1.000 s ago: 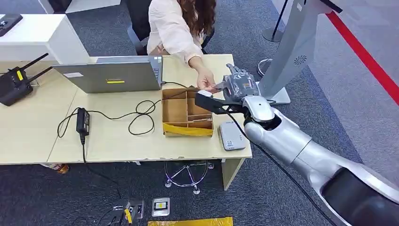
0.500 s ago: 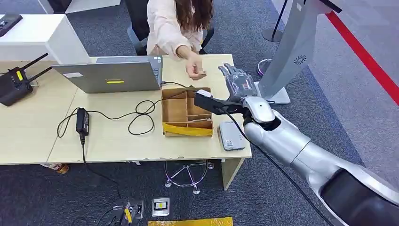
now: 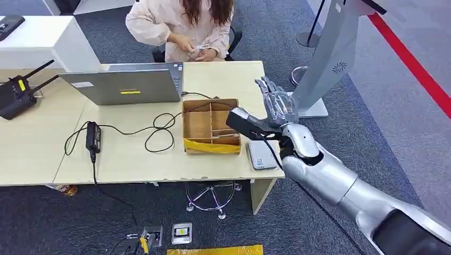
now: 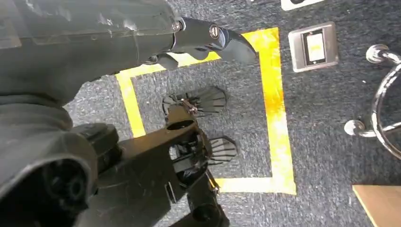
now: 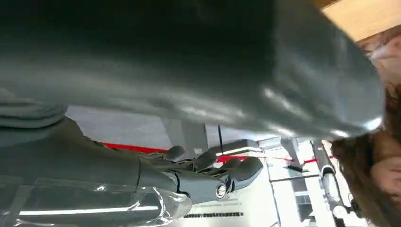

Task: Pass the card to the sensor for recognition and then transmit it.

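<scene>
My right hand hovers above the table's right edge with its fingers spread and nothing in it; the right wrist view shows the same fingers extended and empty. A person in a pale top sits behind the table and holds a small pale item, apparently the card, in both hands at the chest. The grey-white sensor lies flat on the table near its front right corner, just below my right wrist. My left hand hangs over the floor, holding nothing.
A compartmented cardboard box stands left of the sensor. A laptop, a power adapter with looped cable and a black antenna device occupy the table's left. A grey kiosk stand rises right of the table.
The person's hand, which met my right hand over the box, has drawn back to the chest with the card. My right hand has opened and shifted slightly right.
</scene>
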You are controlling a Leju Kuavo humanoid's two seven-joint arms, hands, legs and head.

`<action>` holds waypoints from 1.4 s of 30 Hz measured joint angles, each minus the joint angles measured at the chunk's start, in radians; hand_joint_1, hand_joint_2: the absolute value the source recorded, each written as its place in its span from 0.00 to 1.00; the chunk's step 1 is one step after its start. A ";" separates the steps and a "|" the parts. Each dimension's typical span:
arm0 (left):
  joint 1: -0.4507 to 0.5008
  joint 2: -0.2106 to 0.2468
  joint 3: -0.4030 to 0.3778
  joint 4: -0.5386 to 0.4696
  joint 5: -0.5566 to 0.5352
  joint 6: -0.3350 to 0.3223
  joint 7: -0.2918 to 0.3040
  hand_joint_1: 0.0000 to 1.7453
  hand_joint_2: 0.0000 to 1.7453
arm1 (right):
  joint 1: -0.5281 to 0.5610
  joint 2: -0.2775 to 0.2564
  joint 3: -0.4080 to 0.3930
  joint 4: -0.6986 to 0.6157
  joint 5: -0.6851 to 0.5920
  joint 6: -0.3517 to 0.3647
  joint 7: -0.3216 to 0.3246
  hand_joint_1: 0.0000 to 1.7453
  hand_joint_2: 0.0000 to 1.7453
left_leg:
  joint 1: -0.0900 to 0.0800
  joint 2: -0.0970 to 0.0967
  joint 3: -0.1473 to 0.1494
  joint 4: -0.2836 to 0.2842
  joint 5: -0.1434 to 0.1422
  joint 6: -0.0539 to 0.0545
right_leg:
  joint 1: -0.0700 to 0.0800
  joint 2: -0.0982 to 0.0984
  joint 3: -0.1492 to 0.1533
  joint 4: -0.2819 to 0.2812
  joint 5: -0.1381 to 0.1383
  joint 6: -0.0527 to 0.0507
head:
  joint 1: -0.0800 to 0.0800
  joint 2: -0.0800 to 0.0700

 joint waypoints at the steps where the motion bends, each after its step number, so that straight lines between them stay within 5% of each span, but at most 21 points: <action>1: 0.001 0.000 0.000 0.000 0.000 0.001 -0.001 0.00 0.00 | 0.010 -0.009 -0.002 -0.021 0.001 -0.004 0.003 0.00 0.00 | 0.000 0.001 0.000 0.000 0.000 0.000 | 0.000 0.001 0.000 0.000 0.000 0.000 | 0.000 0.000; 10: 0.023 0.005 0.017 0.000 0.032 0.020 -0.021 0.00 0.00 | 0.120 -0.069 -0.018 -0.194 -0.042 -0.066 0.030 0.00 0.00 | 0.000 0.001 0.000 0.000 0.000 0.000 | 0.000 0.000 0.000 0.000 0.000 0.000 | 0.000 0.000; 29: 0.031 0.011 0.045 0.000 0.045 0.042 -0.032 0.00 0.00 | 0.211 -0.040 0.052 -0.289 -0.013 -0.072 0.019 0.00 0.00 | 0.000 0.000 -0.001 0.000 0.000 0.000 | 0.000 0.000 0.000 0.000 0.000 0.000 | 0.000 0.000; 30: 0.031 0.011 0.047 0.000 0.045 0.042 -0.032 0.00 0.00 | 0.212 -0.039 0.057 -0.289 -0.013 -0.072 0.019 0.00 1.00 | 0.000 0.000 -0.001 0.000 0.000 0.000 | 0.000 0.000 0.000 0.000 0.000 0.000 | 0.000 0.000; 42: 0.029 0.012 0.049 -0.003 0.047 0.047 -0.024 0.00 0.00 | 0.204 0.016 0.102 -0.223 0.027 -0.035 -0.011 0.00 1.00 | 0.000 0.000 -0.001 0.000 0.000 0.000 | 0.000 0.000 0.000 0.000 0.000 0.000 | 0.000 0.000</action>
